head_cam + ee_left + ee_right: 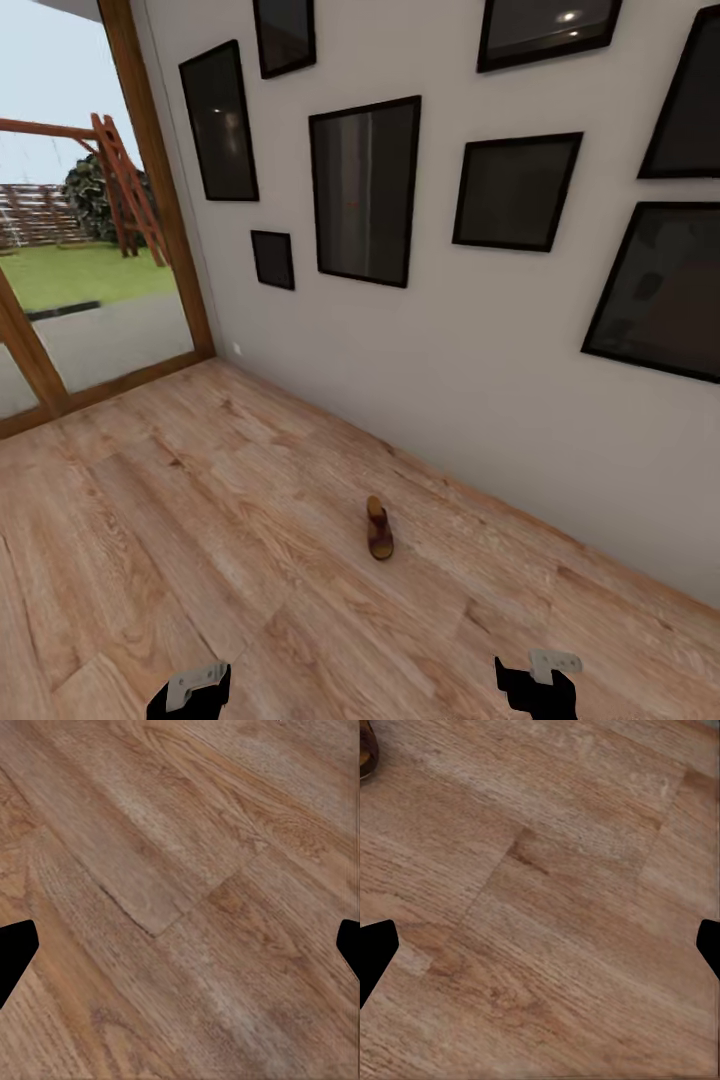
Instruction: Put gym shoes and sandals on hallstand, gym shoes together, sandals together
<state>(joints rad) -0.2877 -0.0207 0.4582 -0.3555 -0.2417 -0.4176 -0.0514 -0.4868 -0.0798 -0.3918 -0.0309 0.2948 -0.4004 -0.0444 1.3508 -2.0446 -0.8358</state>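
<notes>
One dark-brown sandal [379,528] lies flat on the corridor floor [200,520], a short way out from the white wall. A sliver of the sandal [364,751] also reaches the edge of the right wrist view. My left gripper [190,693] and right gripper [538,683] hang low at the near edge of the head view, well short of the sandal. Each one is open over bare planks, with its black fingertips [15,952] [375,952] spread wide and nothing between them. The gym shoes and the hallstand are out of view.
A white wall [450,380] with several dark framed pictures runs diagonally behind the sandal. A wood-framed glass door [90,300] to a garden stands at the far left. Wood planks stretch between me and the sandal.
</notes>
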